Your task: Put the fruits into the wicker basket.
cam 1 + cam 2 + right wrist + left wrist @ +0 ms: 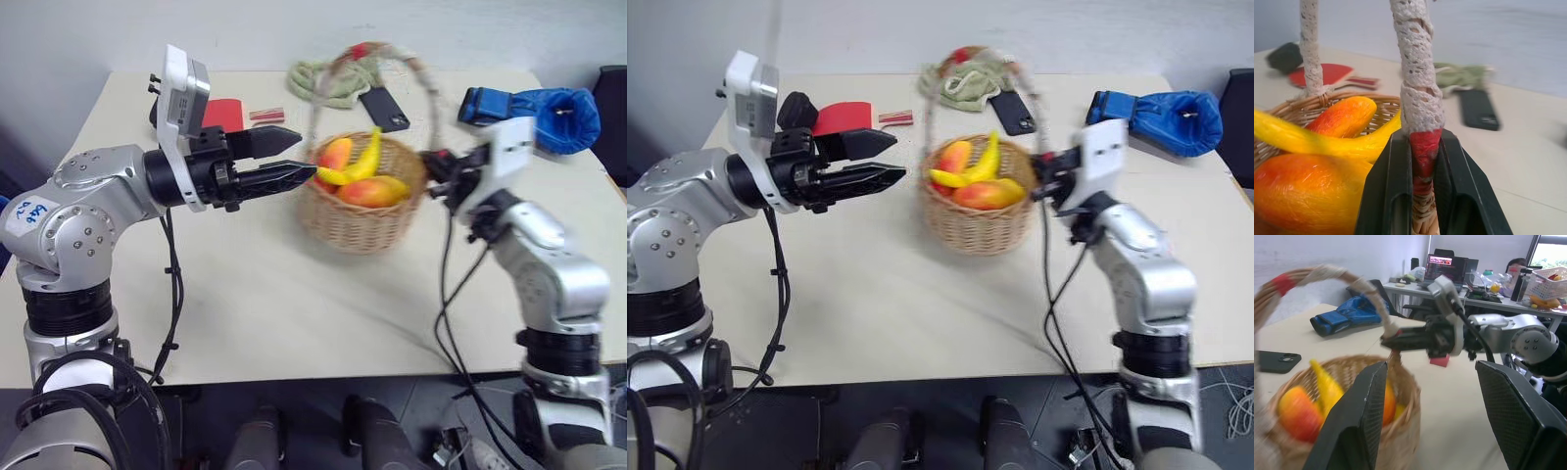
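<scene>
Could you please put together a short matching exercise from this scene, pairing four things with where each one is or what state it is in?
Things:
1. banana
2. right gripper
3. left gripper
4. blue glove

Places or states:
A. lies on the table behind the right arm
B. shut on the red-wrapped foot of the basket handle
C. open, off the table, pointing at the wicker basket
D. lies in the basket across the two mangoes

Pairs: 1-D, 2-B, 3-C, 4-A
</scene>
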